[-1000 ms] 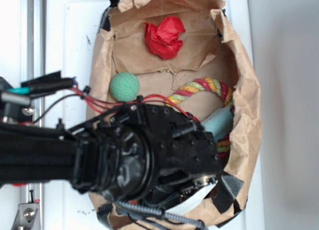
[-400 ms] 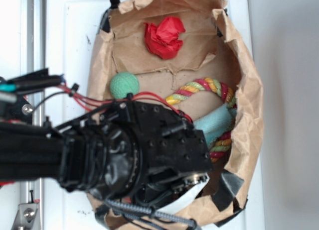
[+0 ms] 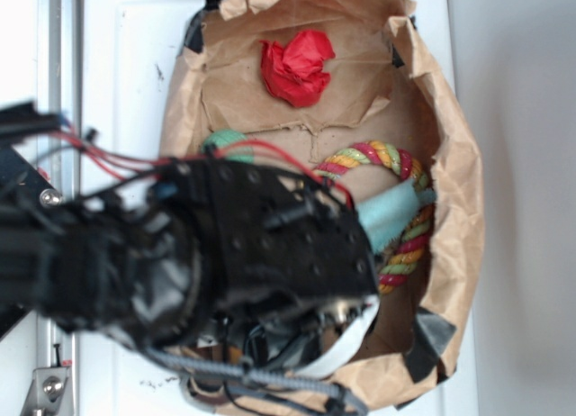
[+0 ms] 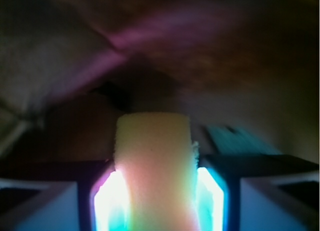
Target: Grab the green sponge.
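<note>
In the wrist view a pale yellow sponge (image 4: 154, 166) stood between the two fingers of the gripper (image 4: 155, 201), one finger (image 4: 102, 201) pressed against its left side and the other on its right, so the tool was closed down to the width of the block and had hold of it. The sponge rose upright out of the gap, its rounded top above the finger ends, and its lower part was washed out by bright glare. Behind it the picture was dark and smeared; only a brownish surface and a strip of teal cloth (image 4: 240, 138) to the right could be made out. In the exterior view the sponge itself was hidden, because the black arm (image 3: 225, 254) lay across the lower left of the scene and covered whatever sat beneath its end; the fingers could not be seen there either. The arm reached over a crumpled brown paper bag (image 3: 450, 164) that lay opened out on a white table (image 3: 126, 74). Inside the bag, near the top, sat a wad of red paper (image 3: 295, 67). A green ball (image 3: 227, 140) showed only as a sliver just above the arm, mostly covered by it and by red wires (image 3: 117, 159). To the right of the arm a multicoloured rope (image 3: 387, 159) curved round in a loop, and the teal cloth (image 3: 387, 213) lay across that loop, its right end over the rope.
</note>
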Tool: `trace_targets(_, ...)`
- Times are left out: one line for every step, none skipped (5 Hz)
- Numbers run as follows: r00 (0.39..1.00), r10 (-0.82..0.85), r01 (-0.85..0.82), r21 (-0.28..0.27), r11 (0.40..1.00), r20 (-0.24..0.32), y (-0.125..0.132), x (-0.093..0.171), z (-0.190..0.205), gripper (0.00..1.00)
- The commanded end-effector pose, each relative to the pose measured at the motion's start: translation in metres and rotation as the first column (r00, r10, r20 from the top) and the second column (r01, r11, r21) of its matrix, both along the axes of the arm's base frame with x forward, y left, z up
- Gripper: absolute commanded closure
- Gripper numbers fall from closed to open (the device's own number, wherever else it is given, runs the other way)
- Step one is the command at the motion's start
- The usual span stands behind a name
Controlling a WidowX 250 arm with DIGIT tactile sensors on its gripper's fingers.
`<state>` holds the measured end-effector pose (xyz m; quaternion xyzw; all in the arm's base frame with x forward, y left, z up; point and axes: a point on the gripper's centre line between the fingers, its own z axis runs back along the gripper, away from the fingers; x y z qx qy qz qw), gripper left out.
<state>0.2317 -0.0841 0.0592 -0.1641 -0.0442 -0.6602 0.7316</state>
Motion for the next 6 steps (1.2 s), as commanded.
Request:
trace_targets(0.873, 0.486, -0.467, 0.226, 0.855, -0.032, 0.036, -0.011, 0.061, 1.0)
trace_targets(0.724, 0.687, -0.648, 0.281, 0.708, -0.062, 0.057, -0.015, 0.06, 1.0)
trace_targets(0.573, 0.817, -0.775, 0.277, 0.568, -0.072, 0.07, -0.018, 0.065, 1.0)
trace_targets(0.456, 0.886, -0.848, 0.261, 0.461, -0.083, 0.08, -0.019, 0.07, 1.0)
trace_targets(0.407, 0.913, -0.883, 0.238, 0.404, -0.041, 0.089, -0.006, 0.076, 1.0)
trace_targets(0.464, 0.882, -0.869, 0.235, 0.436, 0.077, 0.093, 0.014, 0.08, 1.0)
